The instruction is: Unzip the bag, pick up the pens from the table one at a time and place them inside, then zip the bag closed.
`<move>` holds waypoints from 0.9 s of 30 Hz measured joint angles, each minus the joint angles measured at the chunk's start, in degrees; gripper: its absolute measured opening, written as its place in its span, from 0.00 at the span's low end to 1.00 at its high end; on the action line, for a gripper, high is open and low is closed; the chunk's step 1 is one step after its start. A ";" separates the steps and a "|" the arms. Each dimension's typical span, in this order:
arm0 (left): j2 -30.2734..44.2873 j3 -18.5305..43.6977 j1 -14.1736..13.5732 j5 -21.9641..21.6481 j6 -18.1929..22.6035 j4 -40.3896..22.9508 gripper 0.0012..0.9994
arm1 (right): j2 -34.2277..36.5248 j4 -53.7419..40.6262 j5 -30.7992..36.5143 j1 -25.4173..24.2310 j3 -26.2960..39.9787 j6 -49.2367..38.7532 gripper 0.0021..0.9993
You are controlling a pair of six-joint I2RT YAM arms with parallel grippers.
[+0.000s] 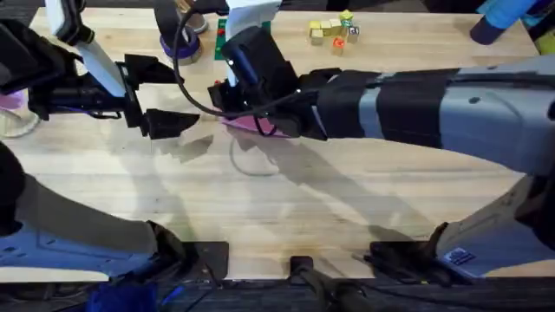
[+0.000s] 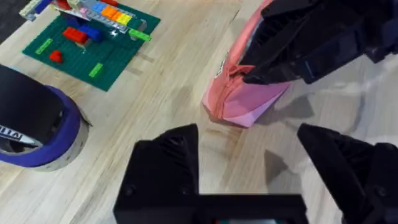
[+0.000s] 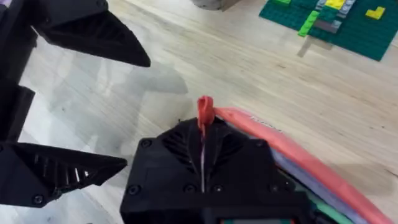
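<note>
The pink-red bag (image 2: 239, 102) lies on the table (image 1: 347, 208), mostly under my right arm in the overhead view, where a pink edge (image 1: 247, 124) shows. My right gripper (image 3: 202, 134) is shut on the bag's red zipper pull (image 3: 205, 111) at the end of the bag (image 3: 280, 143). A thin green strip (image 3: 326, 208) shows along the bag's edge; I cannot tell what it is. My left gripper (image 1: 162, 95) stands open just left of the bag's end, touching nothing. The pens are out of view.
A green baseplate (image 2: 87, 43) with coloured bricks sits behind the bag, with a purple tape roll (image 2: 37, 130) beside it. Small yellow blocks (image 1: 334, 33) lie at the back, and a blue object (image 1: 503, 17) stands at the far right. Bare wood stretches in front of the bag.
</note>
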 joint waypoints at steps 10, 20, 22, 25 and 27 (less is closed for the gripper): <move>0.00 0.00 0.00 0.00 0.00 -0.02 0.99 | 0.00 0.00 0.02 0.00 0.00 0.02 0.03; 0.00 0.00 0.00 0.02 0.00 0.27 0.99 | -2.93 -0.64 0.02 0.00 0.00 0.00 0.02; 0.00 0.00 0.00 0.04 0.01 1.11 0.99 | -4.02 -1.29 0.02 0.00 -0.01 -0.02 0.03; 0.00 0.00 0.00 0.19 0.02 1.31 0.99 | -5.04 -2.66 0.00 0.00 0.00 -0.02 0.03; 0.00 0.00 0.00 0.35 0.02 1.27 0.99 | -5.25 -3.56 0.00 0.00 -0.01 -0.02 0.03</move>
